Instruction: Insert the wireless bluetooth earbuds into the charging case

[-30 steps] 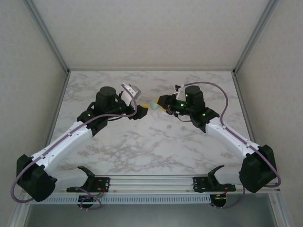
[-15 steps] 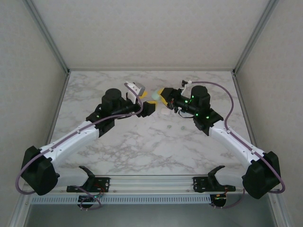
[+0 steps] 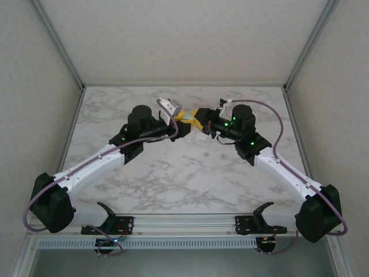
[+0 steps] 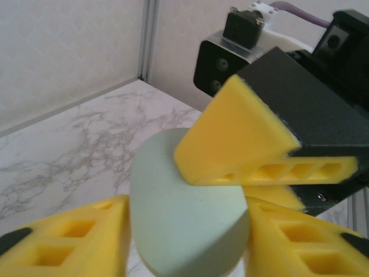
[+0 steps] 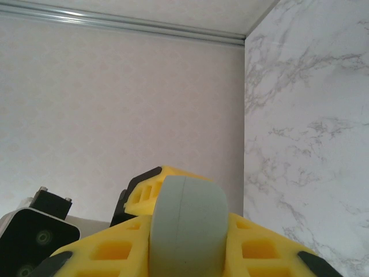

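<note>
Head-on, L claw (image 3: pixel 184 120) & R claw (image 3: pixel 200 118) both clamp mint charging case (image 4: pixel 184 231).

- The charging case (image 4: pixel 173 190) is a smooth pebble shape in pale mint green, with rounded edges.
- It is closed, and a thin seam (image 5: pixel 180 225) runs around its body.
- It hangs in the air above the far middle part of the marble table (image 3: pixel 173 173).
- The left gripper (image 4: pixel 187 234) and the right gripper (image 5: pixel 187 248) both clamp it between their yellow pads.
</note>
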Robot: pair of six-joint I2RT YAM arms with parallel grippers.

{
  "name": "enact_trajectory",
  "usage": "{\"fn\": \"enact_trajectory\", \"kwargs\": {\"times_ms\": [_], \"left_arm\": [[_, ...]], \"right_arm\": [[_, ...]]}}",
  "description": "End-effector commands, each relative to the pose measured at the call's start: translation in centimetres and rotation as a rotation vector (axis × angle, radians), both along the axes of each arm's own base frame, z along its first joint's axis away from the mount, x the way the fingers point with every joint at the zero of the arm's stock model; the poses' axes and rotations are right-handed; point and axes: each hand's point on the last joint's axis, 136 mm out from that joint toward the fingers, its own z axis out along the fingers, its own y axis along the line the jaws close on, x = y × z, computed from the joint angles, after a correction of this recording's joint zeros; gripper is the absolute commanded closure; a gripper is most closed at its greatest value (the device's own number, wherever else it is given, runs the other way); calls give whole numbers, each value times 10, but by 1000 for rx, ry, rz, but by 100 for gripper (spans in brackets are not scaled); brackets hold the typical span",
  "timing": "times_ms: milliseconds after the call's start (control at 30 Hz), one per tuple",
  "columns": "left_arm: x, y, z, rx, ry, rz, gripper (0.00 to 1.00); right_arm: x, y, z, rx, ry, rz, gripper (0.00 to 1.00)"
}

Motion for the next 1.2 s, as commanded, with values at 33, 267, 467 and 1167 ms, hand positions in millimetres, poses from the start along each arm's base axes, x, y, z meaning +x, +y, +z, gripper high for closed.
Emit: {"fn": "enact_trajectory", "kwargs": {"times_ms": [33,267,467,1167], "left_arm": [[-6,-7,16,-5,-45,-52,63],[-23,-3,12,121,-119,-140,81],[-60,4,3,261,-155,-372,83],[-56,13,11,327,-186,-434,82]], "right_arm": [[-11,4,18,31,-57,49,78],[-22,-2,12,-111,-107,106,64],[-39,-10,4,-254,-85,287,50],[-70,2,12,-143,-51,545,57]]}}
